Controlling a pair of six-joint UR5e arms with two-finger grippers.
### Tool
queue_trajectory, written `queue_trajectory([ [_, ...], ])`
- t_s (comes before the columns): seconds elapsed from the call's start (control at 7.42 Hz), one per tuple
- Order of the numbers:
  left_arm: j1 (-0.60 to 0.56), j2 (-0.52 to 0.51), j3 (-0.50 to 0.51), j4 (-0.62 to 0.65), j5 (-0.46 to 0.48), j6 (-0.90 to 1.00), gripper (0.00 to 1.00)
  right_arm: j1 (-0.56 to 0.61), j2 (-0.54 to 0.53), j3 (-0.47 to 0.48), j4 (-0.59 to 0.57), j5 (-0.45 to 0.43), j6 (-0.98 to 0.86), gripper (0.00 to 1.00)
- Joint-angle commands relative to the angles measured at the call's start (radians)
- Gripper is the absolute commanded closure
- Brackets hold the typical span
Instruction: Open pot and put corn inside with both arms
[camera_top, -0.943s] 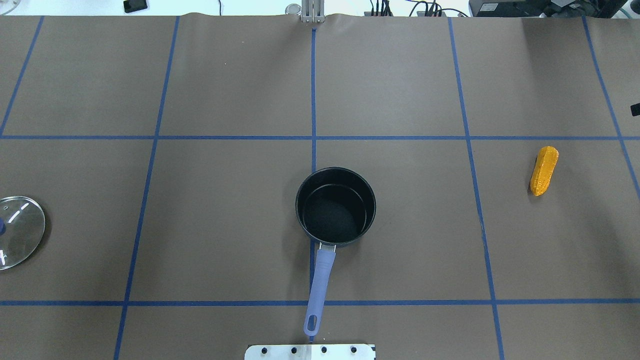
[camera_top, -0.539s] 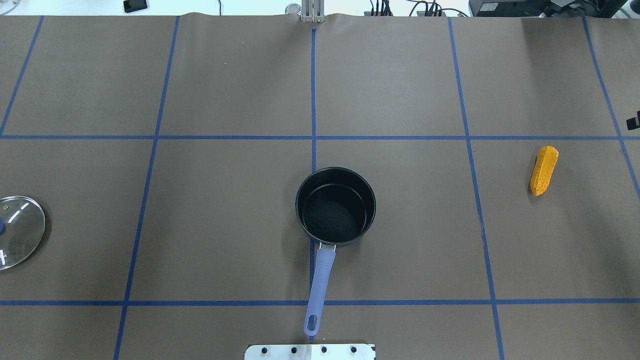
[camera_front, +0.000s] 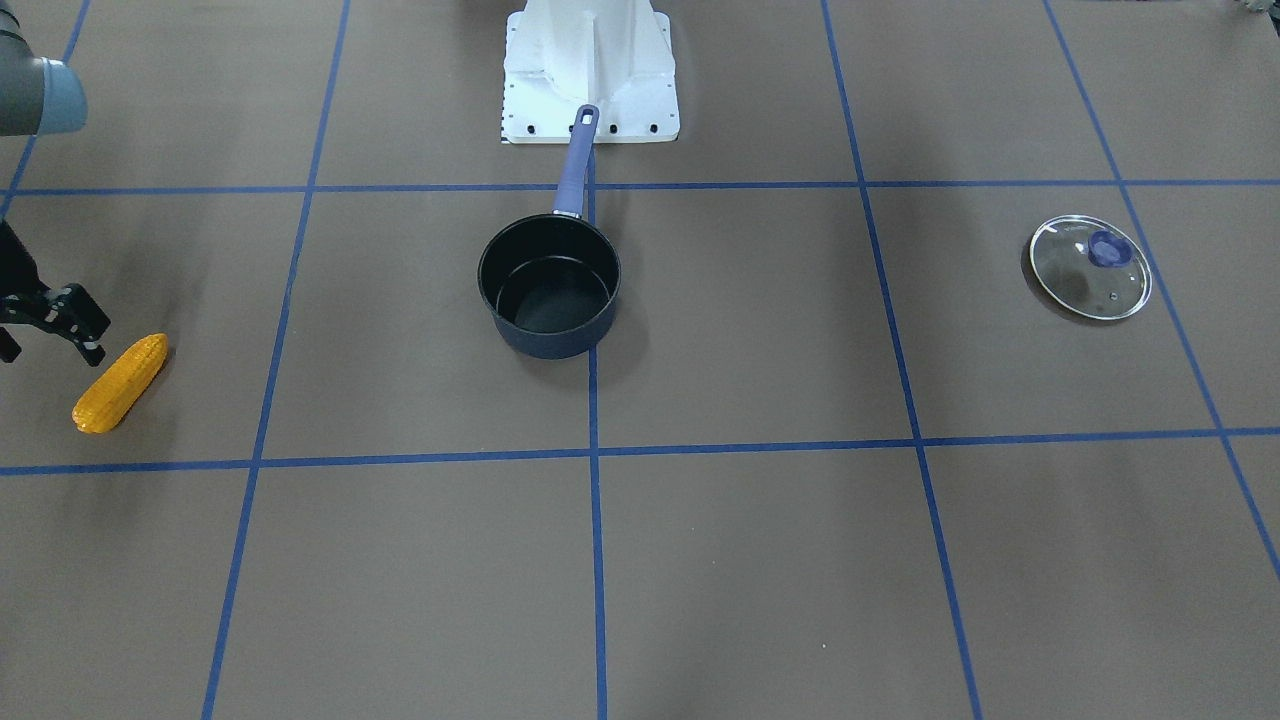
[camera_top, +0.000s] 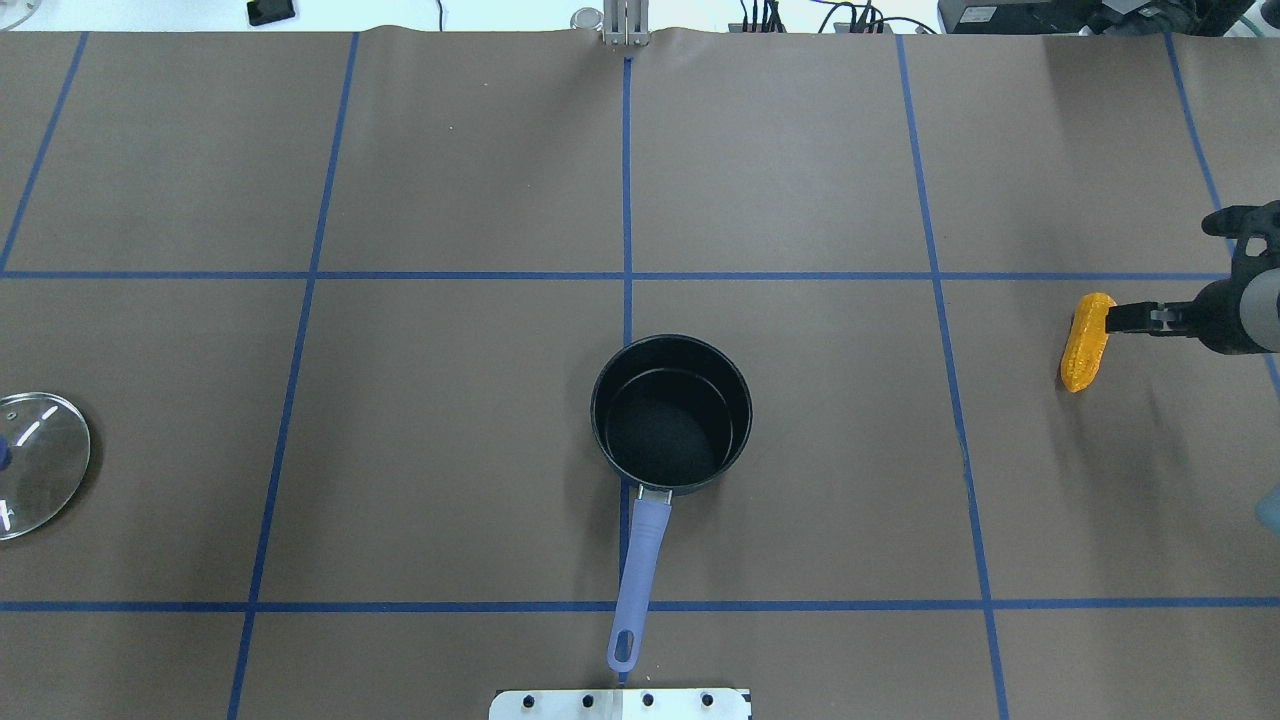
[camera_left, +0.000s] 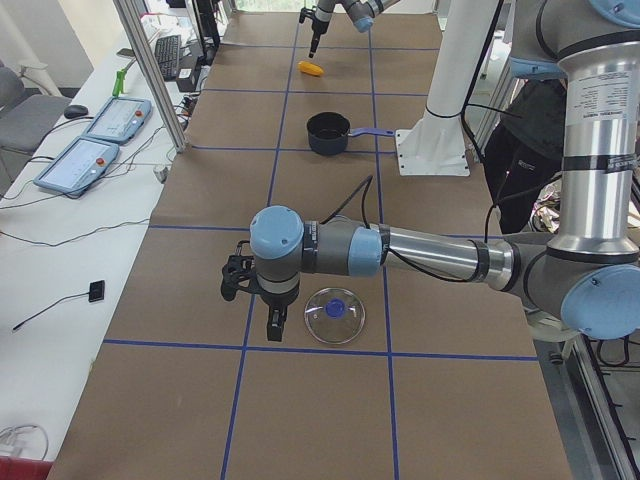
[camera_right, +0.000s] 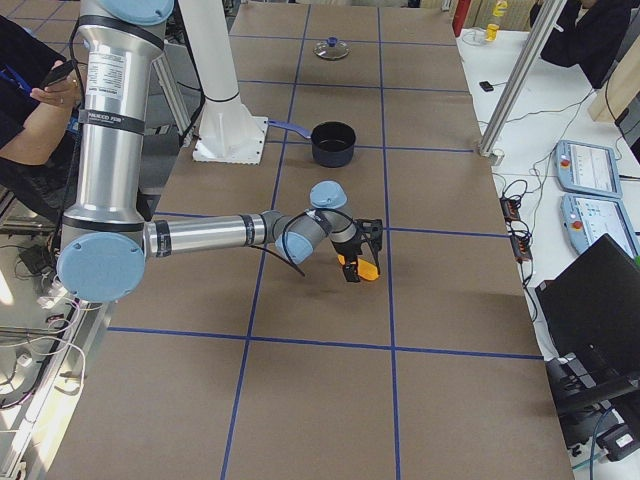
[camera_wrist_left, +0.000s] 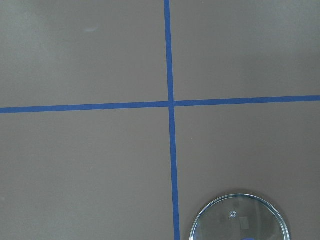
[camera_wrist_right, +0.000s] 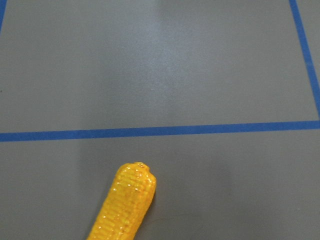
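Note:
The pot (camera_top: 670, 415) stands open and empty at table centre, its purple-blue handle toward the robot base; it also shows in the front view (camera_front: 548, 285). The corn (camera_top: 1088, 340) lies flat on the right side of the table, also in the front view (camera_front: 120, 383) and at the bottom of the right wrist view (camera_wrist_right: 125, 205). My right gripper (camera_top: 1165, 270) is open and empty, hovering just beside the corn's far end on its outer side (camera_front: 48, 345). My left gripper (camera_left: 258, 300) shows only in the exterior left view, beside the glass lid; it is open and empty.
The round glass lid (camera_top: 35, 460) with a blue knob lies flat at the far left, apart from the pot, also in the front view (camera_front: 1090, 267) and the left wrist view (camera_wrist_left: 240, 220). The white base block (camera_front: 590, 75) sits behind the pot handle.
My right gripper has come in from the right edge of the overhead view to beside the corn. Pot, corn and lid have not moved.

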Motion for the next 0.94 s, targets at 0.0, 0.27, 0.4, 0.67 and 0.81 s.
queue_trajectory([
  [0.0, 0.0, 0.001, -0.002, 0.0, 0.0, 0.001, 0.01, -0.042, 0.05, -0.115, 0.114, -0.052, 0.041, 0.09],
  [0.27, 0.0, 0.009, -0.004, -0.003, 0.0, 0.001, 0.01, -0.043, 0.098, -0.194, 0.19, -0.054, 0.084, 0.23],
  [0.4, 0.0, 0.009, -0.004, -0.003, 0.0, 0.001, 0.01, -0.043, 0.098, -0.194, 0.19, -0.054, 0.084, 0.41],
  [0.67, 0.002, 0.009, -0.004, -0.003, 0.0, 0.001, 0.01, -0.042, 0.1, -0.183, 0.189, -0.046, 0.083, 1.0],
  [0.81, 0.0, 0.009, -0.004, -0.003, 0.0, 0.001, 0.01, -0.04, 0.103, -0.147, 0.178, -0.037, 0.078, 1.0],
])
